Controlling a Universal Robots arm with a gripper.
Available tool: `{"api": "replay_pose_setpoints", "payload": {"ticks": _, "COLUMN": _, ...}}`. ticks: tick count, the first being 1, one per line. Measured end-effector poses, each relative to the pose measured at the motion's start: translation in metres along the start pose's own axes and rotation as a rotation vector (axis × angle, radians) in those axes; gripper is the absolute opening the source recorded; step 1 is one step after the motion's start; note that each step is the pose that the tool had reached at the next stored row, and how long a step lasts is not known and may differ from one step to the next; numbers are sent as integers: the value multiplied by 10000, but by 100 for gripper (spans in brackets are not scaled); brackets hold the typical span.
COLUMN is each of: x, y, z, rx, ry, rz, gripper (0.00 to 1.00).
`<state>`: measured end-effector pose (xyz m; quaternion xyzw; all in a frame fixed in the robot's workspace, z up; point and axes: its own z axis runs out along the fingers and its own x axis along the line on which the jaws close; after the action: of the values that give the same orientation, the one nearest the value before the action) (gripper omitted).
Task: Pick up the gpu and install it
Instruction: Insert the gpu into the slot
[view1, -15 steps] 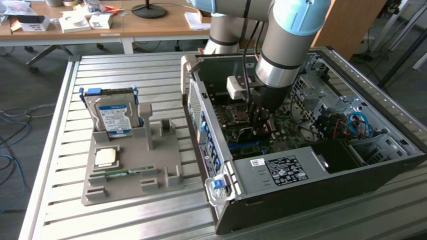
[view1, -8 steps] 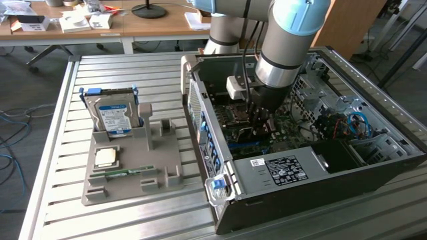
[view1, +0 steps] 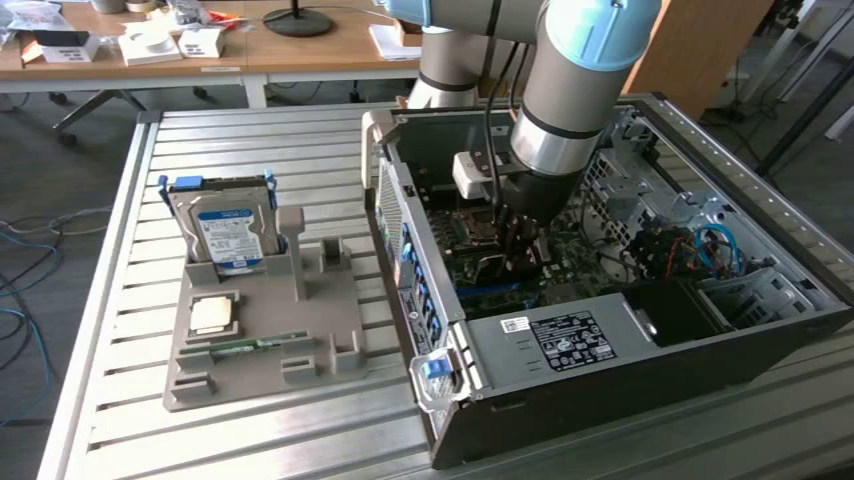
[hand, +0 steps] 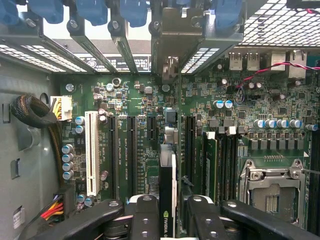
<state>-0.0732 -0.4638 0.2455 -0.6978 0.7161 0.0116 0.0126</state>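
The gpu (hand: 167, 200) stands edge-on between the fingers of the gripper (hand: 167, 217), clamped, in its expansion slot on the motherboard (hand: 150, 135) inside the open PC case (view1: 641, 370). Risk here: a slight tilt could jam the card's edge against the slot wall. A green logo shows on the card; its lettering reads NVIDIA. The case's label (view1: 571, 338) is illegible.
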Motion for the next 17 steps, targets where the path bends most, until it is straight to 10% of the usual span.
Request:
{"api": "replay_pose_setpoints", "payload": {"ticks": 9, "x": -1, "y": 0, "z": -26, "rx": 1, "ry": 1, "rz": 0, "gripper": 33}}
{"api": "replay_pose_setpoints", "payload": {"ticks": 17, "x": -8, "y": -1, "z": -243, "rx": 2, "ry": 0, "rz": 0, "gripper": 33}}
